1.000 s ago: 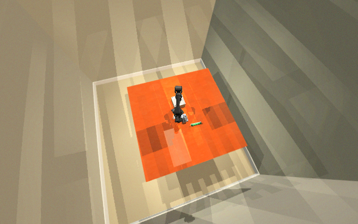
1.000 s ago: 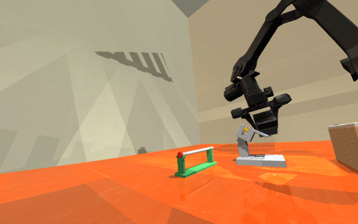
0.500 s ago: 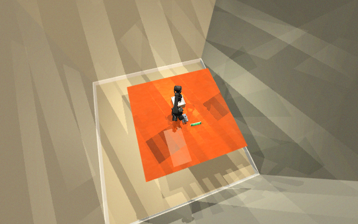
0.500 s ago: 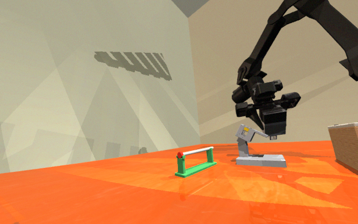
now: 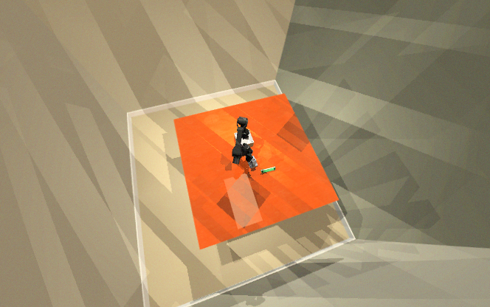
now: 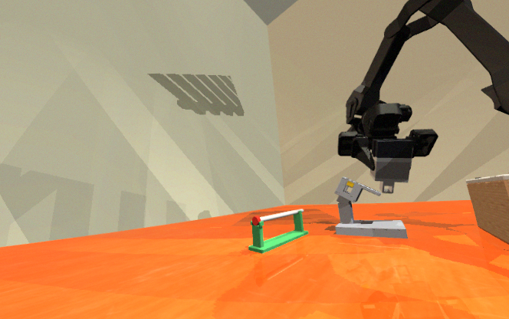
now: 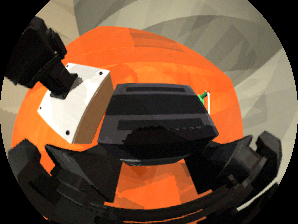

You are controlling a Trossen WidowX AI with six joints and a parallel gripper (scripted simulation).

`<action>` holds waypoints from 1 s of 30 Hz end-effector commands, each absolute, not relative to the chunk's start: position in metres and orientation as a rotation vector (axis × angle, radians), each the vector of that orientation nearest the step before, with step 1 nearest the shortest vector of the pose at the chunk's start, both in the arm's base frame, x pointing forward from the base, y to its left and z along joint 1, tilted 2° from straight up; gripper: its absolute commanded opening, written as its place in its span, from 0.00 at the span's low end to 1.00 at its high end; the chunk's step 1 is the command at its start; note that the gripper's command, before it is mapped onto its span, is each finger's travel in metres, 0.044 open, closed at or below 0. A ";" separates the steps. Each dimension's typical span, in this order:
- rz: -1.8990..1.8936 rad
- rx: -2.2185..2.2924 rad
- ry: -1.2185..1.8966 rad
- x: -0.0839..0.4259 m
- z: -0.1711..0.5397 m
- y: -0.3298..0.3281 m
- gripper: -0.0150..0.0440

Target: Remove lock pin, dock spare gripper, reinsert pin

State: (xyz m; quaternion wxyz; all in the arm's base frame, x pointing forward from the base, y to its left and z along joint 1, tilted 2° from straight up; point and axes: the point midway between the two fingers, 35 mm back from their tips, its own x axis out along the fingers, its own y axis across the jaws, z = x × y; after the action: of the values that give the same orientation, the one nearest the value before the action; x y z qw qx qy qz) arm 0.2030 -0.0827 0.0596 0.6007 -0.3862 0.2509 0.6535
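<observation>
My gripper [image 6: 392, 147] [image 7: 157, 150] is shut on the spare gripper [image 6: 391, 169] [image 7: 155, 102], a dark and grey block held in the air. Its small spigot [image 6: 388, 187], with a hole, points down in the exterior view, just right of the mount's sloping plate; the depth between them is unclear. The grey mount [image 6: 346, 211] [image 5: 252, 162] stands with its tilted square socket [image 6: 349, 189] open and a yellow mark on it. The lock pin [image 6: 281, 215] [image 7: 208, 102], white with a red head, lies across the green rack [image 6: 281, 240] [image 5: 268, 170] [image 7: 202, 97], out of the socket.
The arm's wooden base box with a white top [image 6: 490, 205] [image 5: 248, 139] [image 7: 75, 107] is at the right in the exterior view. The rack stands close beside the mount. The orange table top [image 5: 206, 221] extends around them.
</observation>
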 end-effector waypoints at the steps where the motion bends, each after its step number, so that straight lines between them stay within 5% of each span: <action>1: 1.485 -0.862 0.457 0.202 0.068 -0.073 0.25; 30: 1.235 -0.819 0.065 0.217 0.105 -0.060 0.25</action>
State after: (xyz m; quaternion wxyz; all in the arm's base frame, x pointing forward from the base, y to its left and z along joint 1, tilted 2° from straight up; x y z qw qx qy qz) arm 0.2146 -0.0606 0.1066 0.7340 -0.3720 0.0364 0.5669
